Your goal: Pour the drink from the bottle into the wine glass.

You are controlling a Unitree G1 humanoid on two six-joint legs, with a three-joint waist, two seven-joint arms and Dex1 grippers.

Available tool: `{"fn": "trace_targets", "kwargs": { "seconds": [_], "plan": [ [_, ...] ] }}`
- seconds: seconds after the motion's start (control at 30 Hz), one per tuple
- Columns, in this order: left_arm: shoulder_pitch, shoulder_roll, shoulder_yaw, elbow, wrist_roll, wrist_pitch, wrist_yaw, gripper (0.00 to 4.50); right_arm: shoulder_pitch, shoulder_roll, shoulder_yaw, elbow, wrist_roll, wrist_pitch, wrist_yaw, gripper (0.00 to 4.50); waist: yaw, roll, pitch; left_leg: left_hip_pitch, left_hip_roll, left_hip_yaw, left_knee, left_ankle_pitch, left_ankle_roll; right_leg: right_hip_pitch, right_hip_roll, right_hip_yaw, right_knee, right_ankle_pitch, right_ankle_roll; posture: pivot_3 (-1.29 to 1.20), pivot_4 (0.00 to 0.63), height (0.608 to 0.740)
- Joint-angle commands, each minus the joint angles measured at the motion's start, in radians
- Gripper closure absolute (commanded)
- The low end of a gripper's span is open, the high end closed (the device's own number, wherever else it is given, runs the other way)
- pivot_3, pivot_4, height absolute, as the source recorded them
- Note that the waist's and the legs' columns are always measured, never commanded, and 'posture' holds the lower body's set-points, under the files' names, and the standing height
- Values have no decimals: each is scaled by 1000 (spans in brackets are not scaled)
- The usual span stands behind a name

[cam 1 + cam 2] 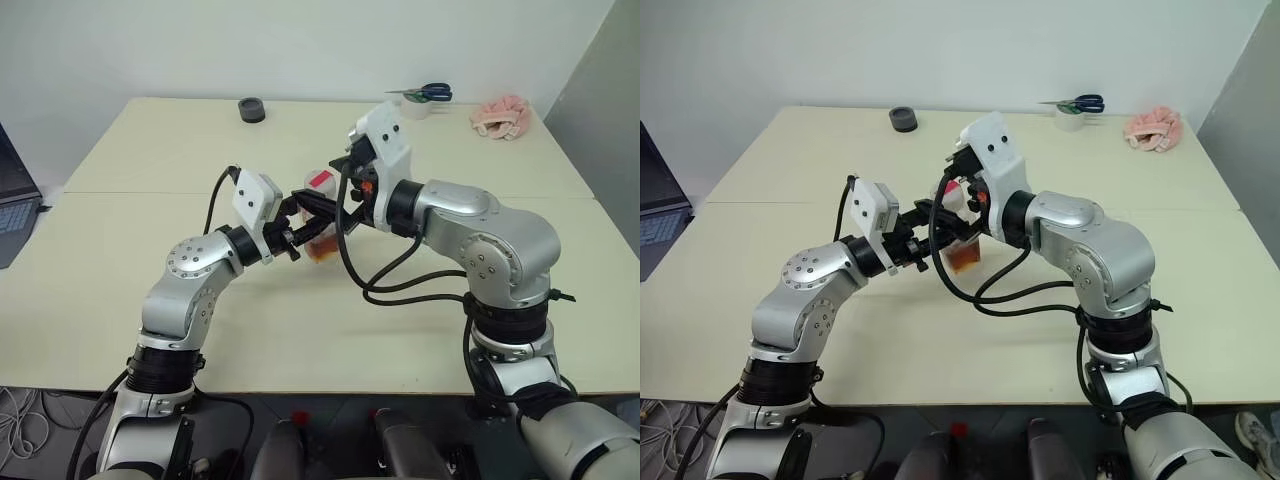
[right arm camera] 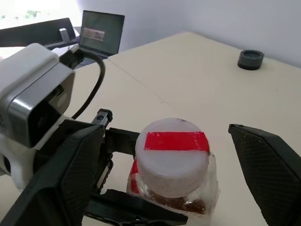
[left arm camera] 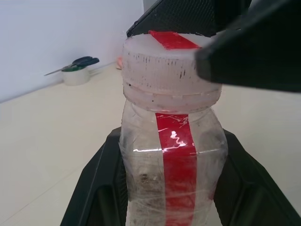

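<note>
At the left edge of the right wrist view a laptop sits off the desk. In the middle left of the left eye view, the left end effector is clamped around the body of the bottle; the left wrist view shows its two black fingers pressed against either side of the clear plastic, with the red label strip facing the camera. The bottle stands upright just above the desk at picture centre, and the drink lies as a shallow amber layer in its bottom. The cap, whitish with a red strip across its top, is on.

Just right of centre, the right end effector hangs over the cap with its jaws spread wide, one on each side and neither touching it. My reading is that the step in hand is unscrewing.

Toward the upper left lies a black round object, and toward the upper right a white cup holding scissors and a pink cloth. I cannot make out the wine glass.

Risks: if the right jaws close off-centre on the cap, they could slip or tilt the bottle. Twisting hard could spin the thin bottle in the left grip, or squeeze it so drink spills once the cap comes loose.
</note>
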Motion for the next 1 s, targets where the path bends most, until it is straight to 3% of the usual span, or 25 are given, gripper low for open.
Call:
{"fn": "trace_targets", "kwargs": {
  "seconds": [0.03,0.13,0.3,0.33,0.47,0.73,1.0],
  "plan": [
    [-19,3,16,-25,0,-33,-3,2587,3,10,-19,-39,4,5,-41,0,0,0,0,0,0,0,0,0,0,0,0,0,0,0,0,0,150,740],
    [-23,4,17,-20,1,-34,-5,2587,1,9,-18,-38,13,5,-55,616,0,0,0,0,0,0,0,0,0,0,0,0,0,0,0,0,150,740],
    [-23,5,17,-21,2,-33,-6,2587,0,5,-12,-38,28,1,-55,2410,-1,0,0,0,0,0,0,0,0,0,0,0,0,0,0,0,150,740],
    [-22,5,18,-21,1,-33,-5,2588,1,4,-11,-42,36,-5,-48,2416,-1,0,0,0,0,0,0,0,0,0,0,0,0,0,0,0,150,740],
    [-17,9,21,-24,1,-30,-5,2588,0,-7,-4,-48,60,-22,-28,2416,-1,0,0,0,0,0,0,0,0,0,0,0,0,-2,3,0,150,740],
    [-13,11,24,-30,0,-27,-4,2589,-13,-24,11,-20,65,-61,-6,0,-1,0,0,0,0,0,0,0,0,0,0,0,0,-2,4,0,150,740],
    [-10,13,26,-33,0,-26,-2,2589,-17,-45,33,14,53,-98,15,0,-1,0,0,0,0,0,0,0,0,0,0,0,0,-3,4,0,150,740]
  ]
}}
